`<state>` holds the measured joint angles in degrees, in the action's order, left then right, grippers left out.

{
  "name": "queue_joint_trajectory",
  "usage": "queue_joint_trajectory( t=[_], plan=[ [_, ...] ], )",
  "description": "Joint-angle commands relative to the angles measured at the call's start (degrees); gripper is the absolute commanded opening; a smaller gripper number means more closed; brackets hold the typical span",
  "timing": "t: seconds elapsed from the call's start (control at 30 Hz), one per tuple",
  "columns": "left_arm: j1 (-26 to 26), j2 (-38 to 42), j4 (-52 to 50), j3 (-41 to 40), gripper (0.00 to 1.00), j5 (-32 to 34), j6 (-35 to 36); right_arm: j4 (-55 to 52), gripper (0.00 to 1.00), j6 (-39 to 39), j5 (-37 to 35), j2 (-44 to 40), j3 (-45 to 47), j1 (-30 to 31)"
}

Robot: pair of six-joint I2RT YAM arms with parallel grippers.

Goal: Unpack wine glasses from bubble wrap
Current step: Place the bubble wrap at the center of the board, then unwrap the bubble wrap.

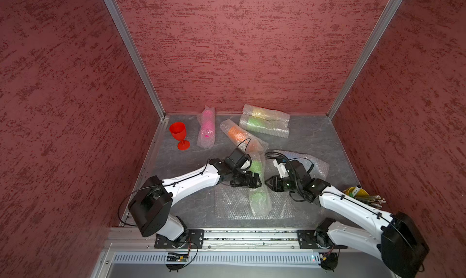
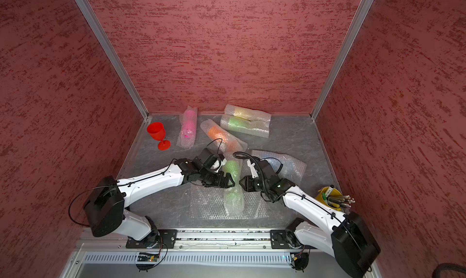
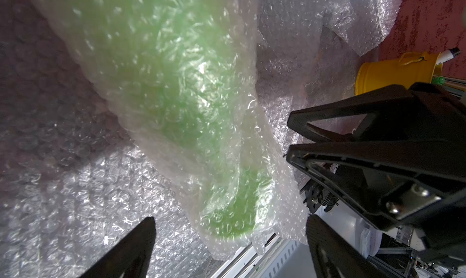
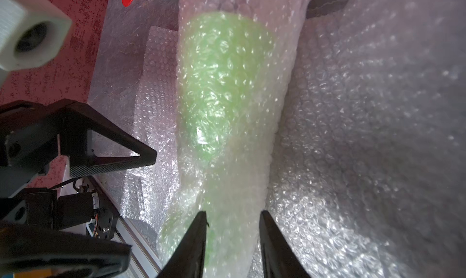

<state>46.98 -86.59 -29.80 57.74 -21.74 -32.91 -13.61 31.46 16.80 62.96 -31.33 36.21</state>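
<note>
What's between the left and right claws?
The green goblet in its bubble-wrap sleeve, lying across a flat bubble-wrap sheet; shows in both top views.

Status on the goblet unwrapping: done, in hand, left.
Done: the red goblet stands bare at far left; a sheet lies flat up front. In hand: left gripper and right gripper, jaws apart, flank the near green sleeve on that sheet, no clear grip. Left: pink sleeve, orange sleeve, yellow sleeve, far green sleeve, and a bluish sleeve by the right arm.

Wrapped goblet (image 1: 257, 197) on flat sheet (image 1: 230, 205), ctr
</note>
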Motion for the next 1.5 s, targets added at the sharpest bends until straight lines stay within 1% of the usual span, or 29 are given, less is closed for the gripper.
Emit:
queue_joint_trajectory(
  t=[0.0, 0.17, 0.27, 0.33, 0.4, 0.47, 0.7, 0.93, 1.03, 1.13, 1.23, 1.37, 1.43, 1.47],
  plan=[
    [-0.06, -0.65, -0.15, 0.26, 0.94, 0.73, 0.3, 0.61, 0.39, -0.59, 1.04, 1.07, -0.86, 0.51],
    [-0.07, -0.68, -0.18, 0.23, 0.94, 0.9, 0.08, 1.28, 0.39, -0.93, 0.34, 2.64, -0.51, 0.88],
    [0.2, -1.04, -0.31, 0.59, 0.94, 0.86, -0.06, 1.51, 0.35, -1.23, 0.03, 3.67, -0.17, 0.89],
    [0.48, -1.66, -0.52, 0.96, 0.94, 0.91, -0.05, 1.74, 0.3, -1.25, -0.13, 4.07, -0.07, 0.93],
    [0.89, -2.27, -0.85, 1.53, 0.94, 0.99, -0.04, 1.74, 0.3, -1.22, -0.09, 3.79, -0.37, 0.97],
    [1.14, -2.49, -0.97, 1.8, 0.94, 1.08, -0.05, 1.25, 0.26, -1.1, -0.43, 2.84, -0.76, 0.97],
    [1.27, -3.84, -1.8, 2.94, 0.94, 1.39, 0.21, 0.46, 0.0, -1.16, -0.36, 1.29, -0.62, 0.97],
    [1.62, -5.68, -2.47, 4.12, 0.94, 1.57, 0.9, 2.85, 0.0, 0.43, 1.56, 0.58, -0.72, 0.98],
    [1.66, -6.78, -2.98, 4.41, 0.92, 2.35, 1.3, 3.7, 0.0, 0.86, 2.0, 0.59, -0.51, 1.06],
    [1.7, -7.64, -3.22, 4.4, 0.89, 2.88, 1.35, 4.03, 0.0, 1.15, 1.89, 0.45, -0.22, 1.32],
    [1.48, -7.92, -3.54, 4.28, 0.82, 3.68, 1.68, 4.03, 0.0, 1.14, 1.62, 0.24, 0.19, 1.5],
    [0.52, -7.72, -2.93, 3.1, 0.64, 2.95, 1.97, 2.53, 0.0, 0.09, -1.01, 0.47, 0.66, 1.5],
    [0.11, -7.6, -2.55, 2.44, 0.57, 2.45, 1.88, 1.62, 0.0, -0.26, -2.64, 0.76, 0.82, 1.5],
    [0.01, -7.61, -2.32, 2.08, 0.55, 2.27, 1.79, 1.41, 0.0, -0.35, -3.26, 0.64, 0.96, 1.5]
  ],
)
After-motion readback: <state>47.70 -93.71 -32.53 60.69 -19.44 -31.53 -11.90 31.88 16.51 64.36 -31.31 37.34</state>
